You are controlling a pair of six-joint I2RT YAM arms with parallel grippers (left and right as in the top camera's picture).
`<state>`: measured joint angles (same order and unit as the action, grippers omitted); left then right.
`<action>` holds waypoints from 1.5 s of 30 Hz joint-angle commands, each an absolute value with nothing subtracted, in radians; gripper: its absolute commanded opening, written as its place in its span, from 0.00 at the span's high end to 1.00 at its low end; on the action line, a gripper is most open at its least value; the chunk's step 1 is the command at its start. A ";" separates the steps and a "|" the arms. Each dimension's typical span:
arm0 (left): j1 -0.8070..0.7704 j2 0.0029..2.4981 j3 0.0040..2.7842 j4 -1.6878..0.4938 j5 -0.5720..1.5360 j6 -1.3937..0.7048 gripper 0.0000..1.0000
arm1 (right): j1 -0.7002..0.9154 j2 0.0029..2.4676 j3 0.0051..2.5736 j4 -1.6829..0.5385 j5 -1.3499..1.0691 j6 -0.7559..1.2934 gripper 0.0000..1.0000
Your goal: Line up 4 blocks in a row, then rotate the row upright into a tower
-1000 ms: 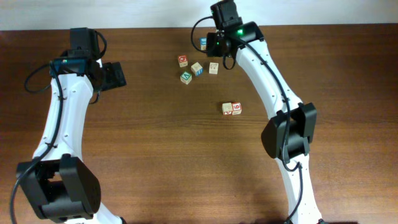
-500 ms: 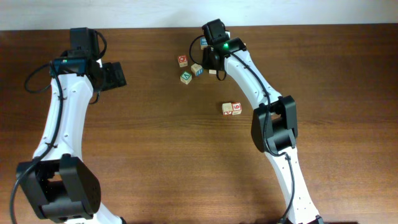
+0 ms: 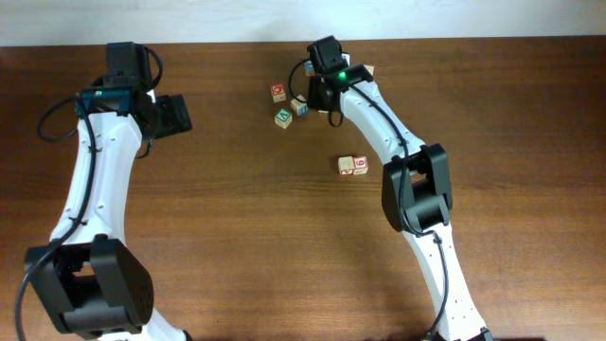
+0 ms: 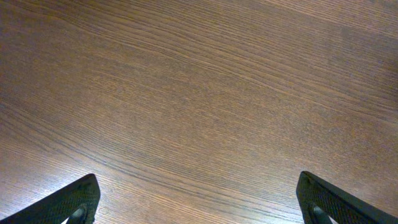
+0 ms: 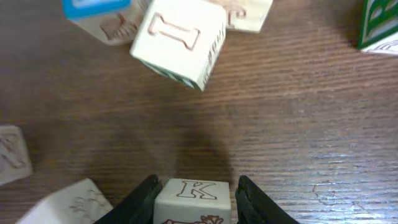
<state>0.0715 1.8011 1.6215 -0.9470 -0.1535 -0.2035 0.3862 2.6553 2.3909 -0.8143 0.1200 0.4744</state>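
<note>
In the right wrist view a pale wooden block printed with a K (image 5: 193,200) sits between the fingers of my right gripper (image 5: 196,186). The left finger lies against it and a thin gap shows at the right finger, so the gripper is open around it. Just ahead lies a tilted pale block with a bone outline (image 5: 180,37), and further pale blocks (image 5: 12,155) (image 5: 71,202) sit at the left. From overhead the right gripper (image 3: 322,93) covers the K block. My left gripper (image 4: 199,208) (image 3: 175,114) is wide open over bare wood.
A blue-topped cube (image 5: 96,9) and a green-faced cube (image 5: 379,25) lie beyond the bone block. Overhead shows a red-topped cube (image 3: 277,92), a green-marked cube (image 3: 283,117) and a pair of cubes (image 3: 352,166) near the table's (image 3: 237,237) middle.
My right gripper has moved straight down onto the block cluster, and its jaws have narrowed around the K block. The left arm has stayed still.
</note>
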 commanded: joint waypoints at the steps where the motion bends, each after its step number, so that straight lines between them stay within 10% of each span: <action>1: 0.072 1.806 1.638 -0.952 -0.143 -0.216 0.01 | 0.393 2.679 2.379 -0.815 0.139 0.488 0.67; 17: 0.072 1.806 1.638 -0.952 -0.143 -0.216 0.01 | 0.497 2.677 2.505 -1.446 -0.039 0.442 0.77; 34: 0.072 1.806 1.638 -0.952 -0.142 -0.216 0.01 | 0.484 2.677 2.682 -1.538 0.031 0.355 0.50; 45: 0.072 1.806 1.638 -0.956 -0.143 -0.216 0.01 | 0.467 2.708 2.503 -0.839 0.038 0.166 0.31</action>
